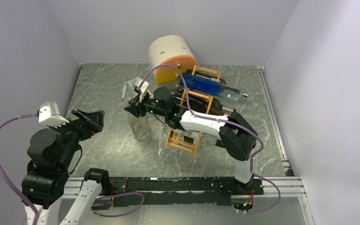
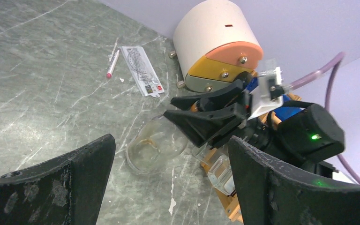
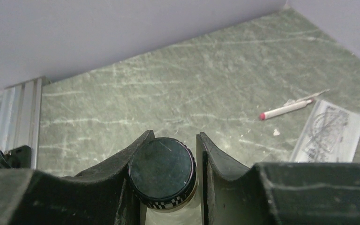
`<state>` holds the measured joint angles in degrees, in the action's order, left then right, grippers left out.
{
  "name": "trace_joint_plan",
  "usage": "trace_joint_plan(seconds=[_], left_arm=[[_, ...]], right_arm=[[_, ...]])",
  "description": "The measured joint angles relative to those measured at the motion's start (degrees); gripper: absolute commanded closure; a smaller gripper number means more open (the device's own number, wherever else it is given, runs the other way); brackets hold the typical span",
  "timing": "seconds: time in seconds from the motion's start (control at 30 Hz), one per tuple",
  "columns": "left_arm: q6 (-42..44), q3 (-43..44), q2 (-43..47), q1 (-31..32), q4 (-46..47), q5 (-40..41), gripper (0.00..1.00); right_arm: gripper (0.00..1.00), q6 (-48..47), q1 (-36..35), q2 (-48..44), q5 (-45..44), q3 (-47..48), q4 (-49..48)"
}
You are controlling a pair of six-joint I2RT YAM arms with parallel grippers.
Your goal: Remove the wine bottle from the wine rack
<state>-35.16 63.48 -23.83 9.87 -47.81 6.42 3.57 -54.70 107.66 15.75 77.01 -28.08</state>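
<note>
**Right gripper pinching the clear bottle's cap, off the rack**

My right gripper (image 3: 173, 138) is closed around the dark round cap (image 3: 161, 169) of the clear wine bottle (image 1: 139, 125), one finger against each side of it. The glass hangs straight beneath my fingertips. I cannot tell whether its base touches the table (image 1: 108, 89).

The wine rack (image 1: 183, 140) lies behind this gripper, under my forearm, and the bottle is apart from it. A blue bottle (image 1: 211, 87) and a dark bottle (image 1: 201, 104) lie on the rack's tiers, back past my wrist. The round box (image 1: 171, 54) stands beyond them. Ahead of my right fingertips and off to one side lie a pen (image 3: 286, 108) and a printed card (image 3: 330, 133).

My left gripper (image 1: 90, 120) has its fingers spread wide and holds nothing. The clear bottle sits ahead of it, apart from both fingers.
</note>
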Motion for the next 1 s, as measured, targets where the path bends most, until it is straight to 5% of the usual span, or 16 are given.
trace_joint_plan(seconds=[0.17, 0.47, 0.9, 1.0], left_arm=[[-0.3, -0.2, -0.1, 0.0, 0.0, -0.1, 0.07], [-0.5, -1.0, -0.1, 0.0, 0.0, -0.1, 0.07], [0.5, -1.7, -1.2, 0.0, 0.4, -1.4, 0.07], [3.2, -2.3, -1.8, 0.0, 2.4, -5.1, 0.07]], right_arm=[[0.95, -1.0, -0.7, 1.6, 0.2, -1.2, -1.5], [0.52, -2.1, -1.9, 1.6, -1.2, -3.3, -5.4], [0.27, -1.9, -2.9, -6.3, -6.4, -3.6, -8.5], [0.15, -1.0, -2.9, -8.3, -8.7, -3.6, -5.7]])
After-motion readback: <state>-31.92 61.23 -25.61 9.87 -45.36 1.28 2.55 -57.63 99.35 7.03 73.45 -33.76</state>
